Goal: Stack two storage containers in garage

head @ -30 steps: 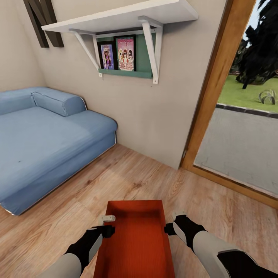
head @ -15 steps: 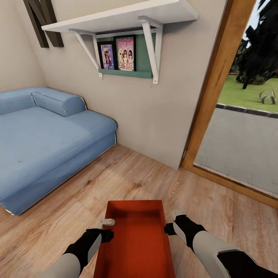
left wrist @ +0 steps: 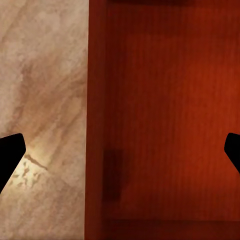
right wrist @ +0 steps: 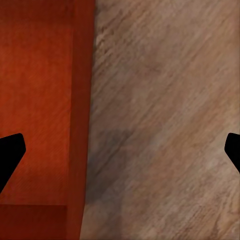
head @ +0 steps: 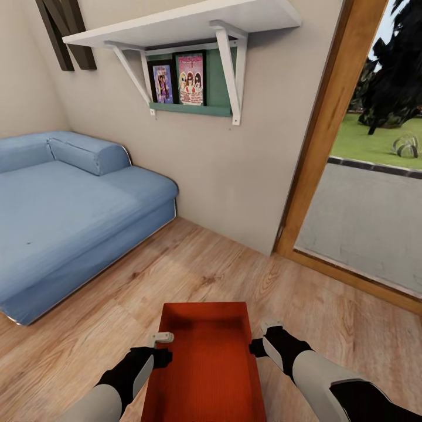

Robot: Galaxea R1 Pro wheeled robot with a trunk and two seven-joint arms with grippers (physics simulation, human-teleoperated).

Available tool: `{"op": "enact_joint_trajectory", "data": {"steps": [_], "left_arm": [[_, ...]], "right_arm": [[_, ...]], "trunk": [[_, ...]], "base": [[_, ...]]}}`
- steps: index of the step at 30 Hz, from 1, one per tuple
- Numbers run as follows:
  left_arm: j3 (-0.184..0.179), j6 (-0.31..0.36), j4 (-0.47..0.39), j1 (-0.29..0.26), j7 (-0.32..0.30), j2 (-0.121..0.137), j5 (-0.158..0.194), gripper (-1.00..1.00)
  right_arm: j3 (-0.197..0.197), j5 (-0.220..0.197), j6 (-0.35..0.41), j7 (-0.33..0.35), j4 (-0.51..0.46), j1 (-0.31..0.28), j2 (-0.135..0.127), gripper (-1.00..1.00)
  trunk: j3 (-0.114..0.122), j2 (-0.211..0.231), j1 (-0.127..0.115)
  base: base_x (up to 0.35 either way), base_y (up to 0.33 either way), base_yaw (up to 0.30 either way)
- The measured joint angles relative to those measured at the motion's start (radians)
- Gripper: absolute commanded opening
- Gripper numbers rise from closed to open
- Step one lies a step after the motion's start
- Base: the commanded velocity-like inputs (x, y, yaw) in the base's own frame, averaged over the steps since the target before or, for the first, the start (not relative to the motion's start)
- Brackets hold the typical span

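The left claw, slightly back along the rim since a second ago, and the unmoved right claw [head: 265,326], both spread wide, straddle the storage container's [head: 205,363] walls on the living-room floor [head: 193,269]; closing comes next.

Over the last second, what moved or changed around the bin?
The left gripper eased back slightly along the bin's left wall, toward the robot; its fingers are open, spanning the wall in the left wrist view. The shelf and pictures sit a touch higher in the picture, so the head view shifted a little. The right gripper, the bin, the sofa and the door frame stayed put. Nothing was grasped or released.
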Motion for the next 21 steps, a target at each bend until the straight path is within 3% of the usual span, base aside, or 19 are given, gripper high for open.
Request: {"op": "enact_joint_trajectory", "data": {"steps": [6,13,21], "left_arm": [[0.000,0.000,0.000,0.000,0.000,0.000,0.000,1.00],[0.000,0.000,0.000,0.000,0.000,0.000,0.000,1.00],[0.000,0.000,-0.001,0.001,0.000,0.000,0.000,1.00]], "right_arm": [[0.000,0.000,0.000,0.000,0.000,0.000,0.000,1.00],[0.000,0.000,0.000,0.000,0.000,0.000,0.001,1.00],[0.000,0.000,0.000,0.000,0.000,0.000,0.000,1.00]], "trunk": [[0.000,0.000,0.000],[-0.022,-0.049,0.027],[-0.022,-0.049,0.027]], "base": [[0.000,0.000,0.000],[0.000,0.000,0.000],[0.000,0.000,0.000]]}}
